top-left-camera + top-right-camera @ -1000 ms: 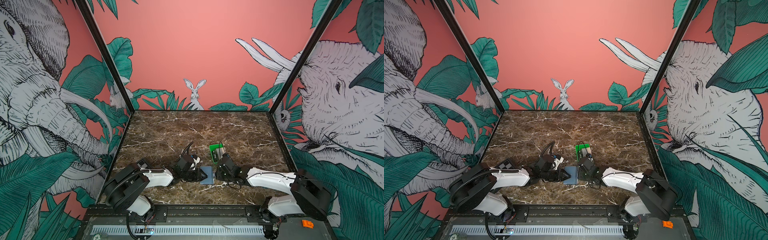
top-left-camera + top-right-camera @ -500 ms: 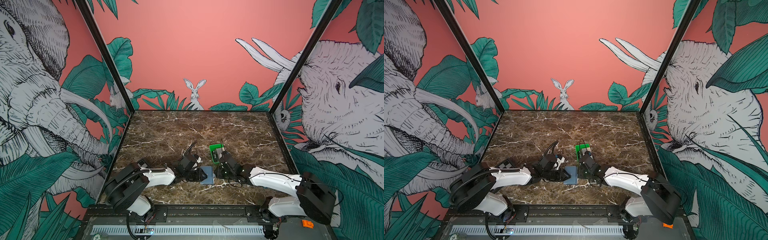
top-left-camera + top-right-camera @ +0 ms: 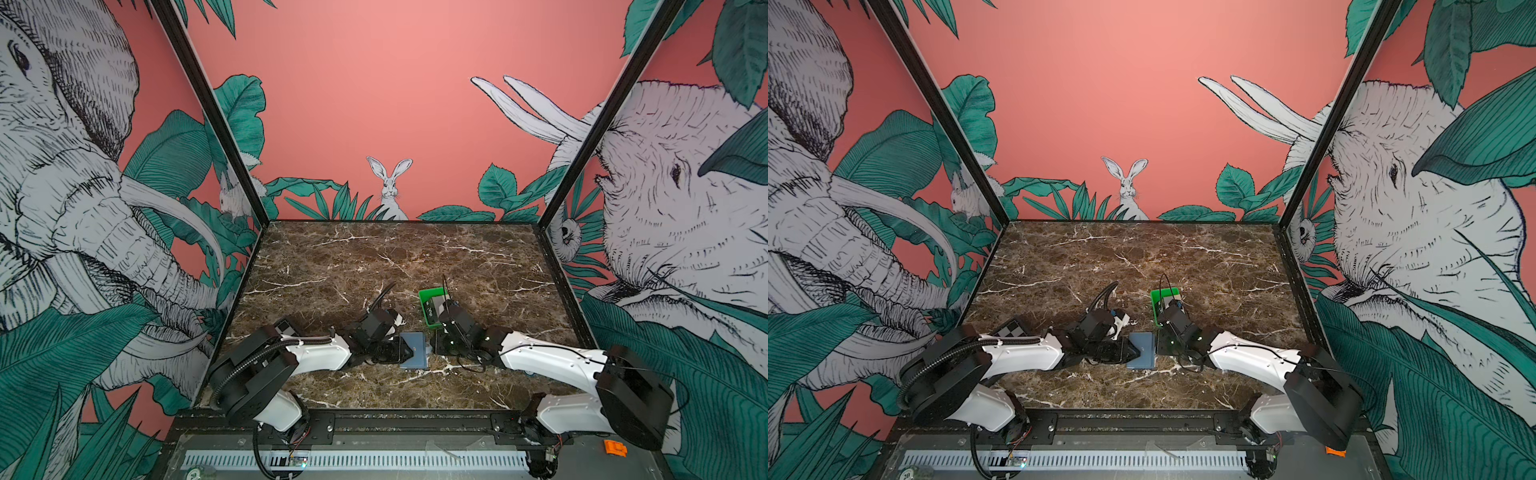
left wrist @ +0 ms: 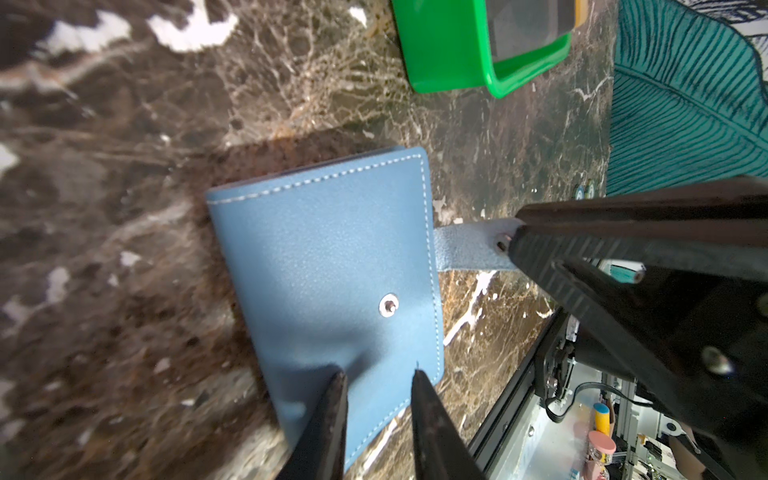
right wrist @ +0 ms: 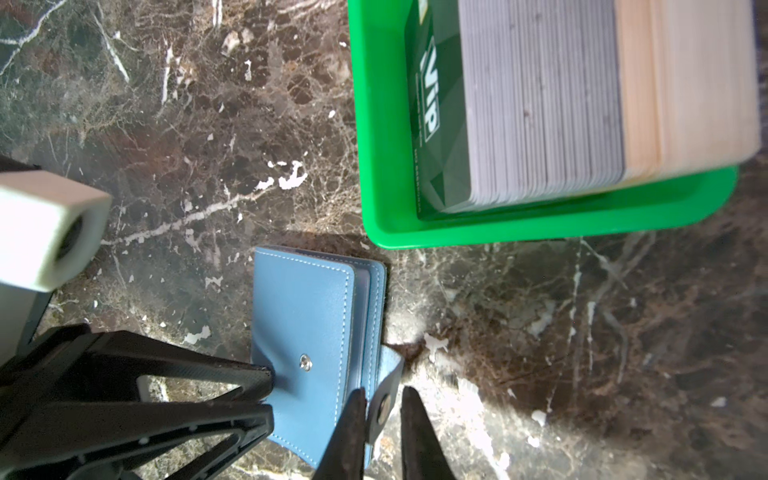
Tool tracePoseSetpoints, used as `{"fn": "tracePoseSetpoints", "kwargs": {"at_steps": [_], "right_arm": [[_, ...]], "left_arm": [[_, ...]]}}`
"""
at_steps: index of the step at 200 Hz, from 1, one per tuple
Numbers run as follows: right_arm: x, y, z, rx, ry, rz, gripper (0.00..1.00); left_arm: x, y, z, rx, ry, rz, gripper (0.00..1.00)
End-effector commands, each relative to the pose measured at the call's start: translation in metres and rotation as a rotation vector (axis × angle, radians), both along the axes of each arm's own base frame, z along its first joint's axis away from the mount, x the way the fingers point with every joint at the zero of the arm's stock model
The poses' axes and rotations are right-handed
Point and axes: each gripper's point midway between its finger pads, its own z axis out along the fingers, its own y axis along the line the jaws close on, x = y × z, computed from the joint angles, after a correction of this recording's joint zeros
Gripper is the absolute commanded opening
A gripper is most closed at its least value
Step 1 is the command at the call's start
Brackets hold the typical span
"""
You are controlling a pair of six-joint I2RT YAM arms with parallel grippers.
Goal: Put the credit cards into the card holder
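The slate-blue card holder (image 3: 415, 353) (image 3: 1143, 353) lies folded shut near the table's front middle, its snap tab (image 5: 384, 409) sticking out unfastened. My left gripper (image 4: 378, 376) rests both fingertips on its cover (image 4: 332, 257), jaws slightly apart and nothing between them. My right gripper (image 5: 383, 395) is closing round the tab from the opposite side. The credit cards (image 5: 540, 104) stand as a stack of several grey and beige ones with a "VIP" card (image 5: 432, 124) in front, inside the green tray (image 5: 540, 228) just behind the holder.
In both top views the green tray (image 3: 424, 297) (image 3: 1154, 296) sits right behind my right wrist. Both arms lie low, meeting at the holder. The black front rail (image 3: 415, 415) runs close by, and patterned walls enclose three sides.
The right jaws have narrowed onto the snap tab. The left jaws have drawn a little closer together on the cover. The card holder and tray have stayed in place.
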Motion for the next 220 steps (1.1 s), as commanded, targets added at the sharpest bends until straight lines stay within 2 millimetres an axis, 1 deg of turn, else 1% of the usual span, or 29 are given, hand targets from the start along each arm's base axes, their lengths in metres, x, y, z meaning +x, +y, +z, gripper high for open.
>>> {"fn": "tracePoseSetpoints", "kwargs": {"at_steps": [1,40,87,136,173,220], "right_arm": [[0.003,0.001,0.008,0.008,-0.019,0.005,0.15],[0.003,0.002,0.005,0.004,-0.010,0.008,0.13],[0.004,0.002,0.003,-0.007,-0.004,0.010,0.12],[0.005,0.004,0.006,-0.011,-0.012,0.022,0.05],[0.005,0.013,0.010,0.010,-0.011,0.058,0.01],[0.004,0.025,0.008,0.035,0.004,0.091,0.00]], "left_arm": [[-0.008,0.013,-0.018,0.090,0.033,-0.002,0.29],[-0.009,0.013,-0.019,0.091,0.034,-0.004,0.29],[-0.009,0.013,-0.017,0.088,0.033,-0.003,0.29],[-0.009,0.013,-0.018,0.089,0.033,0.001,0.28],[-0.010,0.014,-0.019,0.091,0.038,0.004,0.27],[-0.010,0.015,-0.018,0.089,0.036,0.012,0.26]]}}
